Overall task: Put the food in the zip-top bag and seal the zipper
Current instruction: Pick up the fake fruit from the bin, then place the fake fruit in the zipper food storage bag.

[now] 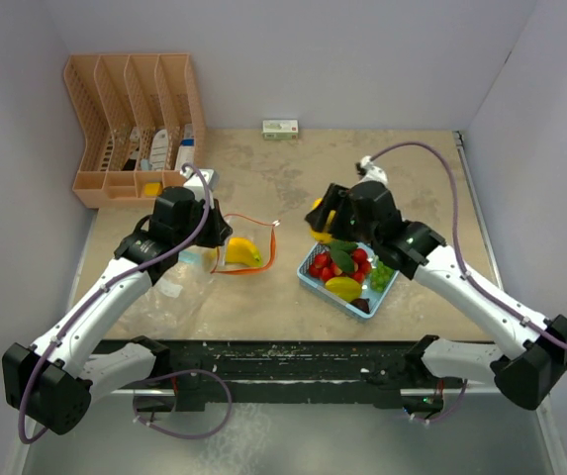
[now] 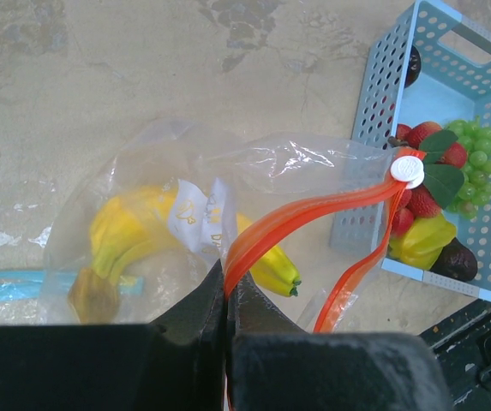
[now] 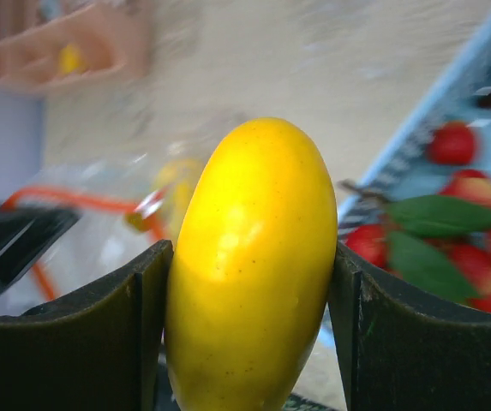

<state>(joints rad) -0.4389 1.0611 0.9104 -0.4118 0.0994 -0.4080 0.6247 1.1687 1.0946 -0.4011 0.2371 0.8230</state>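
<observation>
Beige mottled surface (image 1: 293,188) spans the top view. Nearest, left of centre, the left jaws are pressed together on the orange zipper strip (image 2: 314,211) of a clear plastic zip-top bag (image 2: 296,158) holding a yellow toy banana bunch (image 2: 121,227). Right of centre, the right jaws pinch a smooth yellow oval toy fruit (image 3: 254,257) near the upper-left corner of a light-blue perforated plastic basket (image 2: 369,128) containing red strawberries (image 2: 421,201), green grapes (image 2: 476,145) and a dark purple piece (image 2: 455,257). Farther back, upper left, stands a tan slotted plastic rack (image 1: 130,89).
</observation>
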